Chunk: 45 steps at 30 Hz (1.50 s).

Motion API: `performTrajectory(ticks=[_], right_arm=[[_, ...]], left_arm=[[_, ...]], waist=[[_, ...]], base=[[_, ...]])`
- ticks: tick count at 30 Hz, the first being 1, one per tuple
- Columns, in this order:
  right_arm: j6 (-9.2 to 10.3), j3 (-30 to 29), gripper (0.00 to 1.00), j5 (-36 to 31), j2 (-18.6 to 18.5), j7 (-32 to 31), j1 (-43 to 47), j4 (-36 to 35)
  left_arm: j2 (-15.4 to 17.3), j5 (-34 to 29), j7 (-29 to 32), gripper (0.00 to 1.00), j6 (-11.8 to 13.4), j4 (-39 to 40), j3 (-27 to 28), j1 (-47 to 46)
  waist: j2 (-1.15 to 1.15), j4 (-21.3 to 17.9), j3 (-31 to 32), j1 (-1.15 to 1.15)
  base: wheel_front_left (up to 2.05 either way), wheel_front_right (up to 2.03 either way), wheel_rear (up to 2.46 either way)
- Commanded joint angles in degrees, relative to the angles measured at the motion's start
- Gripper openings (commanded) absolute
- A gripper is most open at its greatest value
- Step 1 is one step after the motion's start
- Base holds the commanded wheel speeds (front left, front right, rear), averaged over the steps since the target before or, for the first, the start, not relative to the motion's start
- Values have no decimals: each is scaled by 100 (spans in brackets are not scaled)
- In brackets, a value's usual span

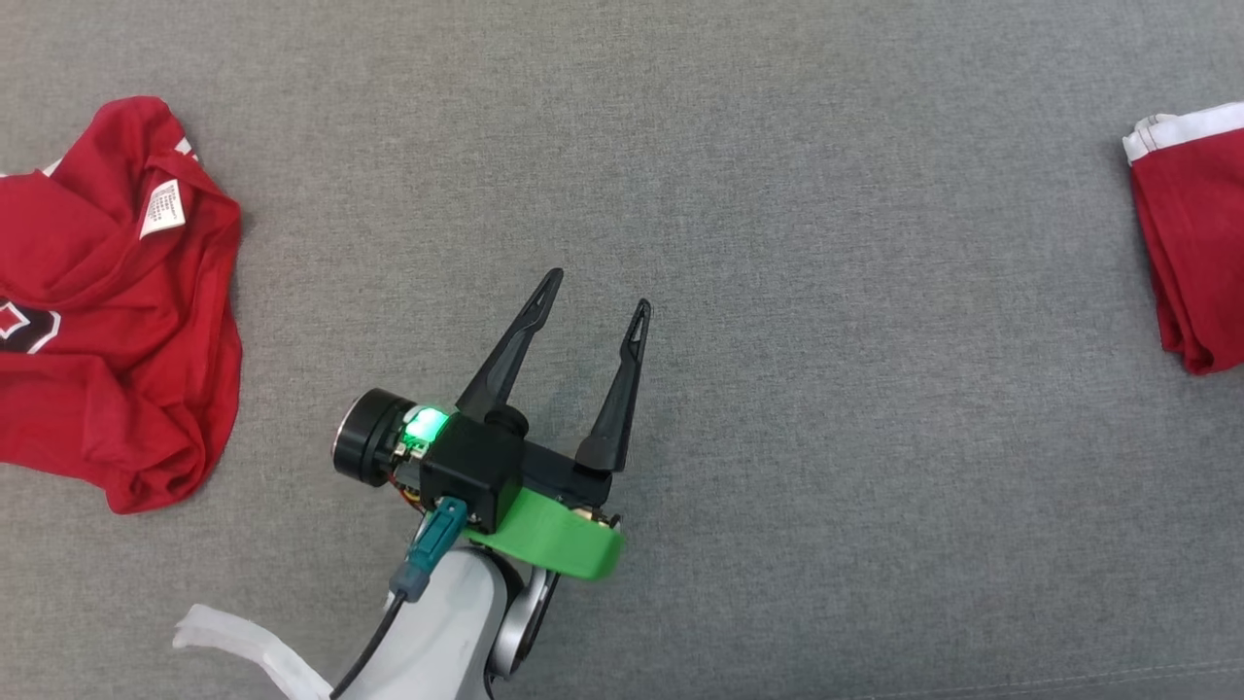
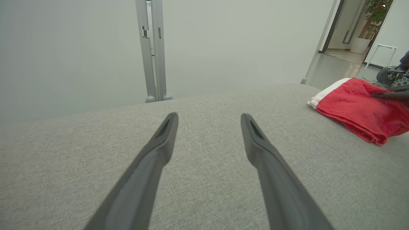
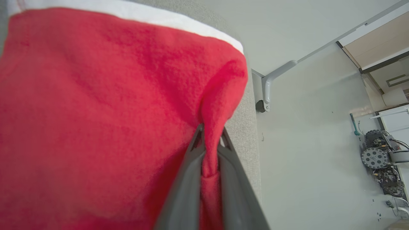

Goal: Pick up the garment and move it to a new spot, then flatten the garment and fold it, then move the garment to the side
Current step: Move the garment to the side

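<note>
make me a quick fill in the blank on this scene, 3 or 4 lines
The left tool, over the grey surface, is ____. The right tool is shut on a fold of the ____ folded garment. Its edge band is ____. The crumpled shirt lies at the head view's ____ side.
Missing words: open, red, white, left.

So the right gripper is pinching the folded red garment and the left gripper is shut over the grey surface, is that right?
Not quite: the left gripper is open, its fingers spread apart over the grey surface, as the head view shows. The right gripper does pinch the folded red garment.
</note>
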<state>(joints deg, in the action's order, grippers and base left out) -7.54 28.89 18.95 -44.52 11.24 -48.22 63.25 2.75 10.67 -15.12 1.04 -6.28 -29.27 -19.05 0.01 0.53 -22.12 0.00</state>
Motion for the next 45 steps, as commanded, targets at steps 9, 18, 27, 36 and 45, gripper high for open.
performTrajectory(ticks=[9, 18, 27, 36, 45], right_arm=[[9, -424, 100, -140, 496, 324, -125, 426], [9, -1035, 100, -66, 1350, 391, 481, -668], [9, -1981, 100, 139, 2484, 394, 1842, -2657], [8, -2339, 100, -438, 3527, 395, 3181, -4253], [7, -2584, 100, -633, 4066, 395, 4146, -4868]], left_arm=[[29, 29, -2, 100, -2, -143, 265, 393], [30, 197, -2, 100, 91, -58, 793, 939], [28, 337, -2, 100, 169, 51, 1431, 1531], [29, 295, -2, 100, 251, 117, 1732, 1965], [27, 212, -2, 100, 197, 139, 1725, 2264]], waist=[[-1, -87, 645, 0], [-1, -114, 1630, 0], [-1, -105, 2216, 0], [-1, -44, 2448, 0], [-1, 7, 2565, 0]], base=[[0, 0, 0], [0, 0, 0], [0, 0, 0], [0, 0, 0], [0, 0, 0]])
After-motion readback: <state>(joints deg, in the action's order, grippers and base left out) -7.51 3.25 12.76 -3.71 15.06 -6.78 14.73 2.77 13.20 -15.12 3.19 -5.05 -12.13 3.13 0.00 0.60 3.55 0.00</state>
